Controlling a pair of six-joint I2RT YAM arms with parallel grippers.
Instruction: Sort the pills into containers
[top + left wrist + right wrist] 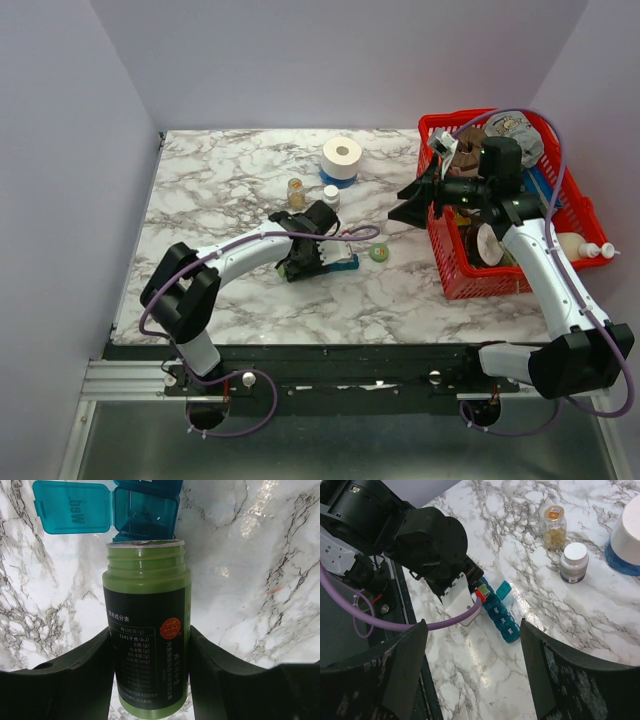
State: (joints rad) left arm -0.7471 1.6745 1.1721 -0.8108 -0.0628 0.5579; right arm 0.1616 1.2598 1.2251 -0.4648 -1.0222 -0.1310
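The left gripper (149, 675) is clamping an uncapped green bottle (147, 605). The bottle's mouth is pointing at the teal pill organizer (147, 515) at the top of the left wrist view, where one lid (70, 507) is standing open. The organizer is lying on the marble table (230, 190) near the centre of the top view. The right gripper (472, 655) is hanging with its fingers apart at the left edge of the red basket (480, 290).

"Wed" on teal lid (70, 507), "1141" on bottle (147, 630)
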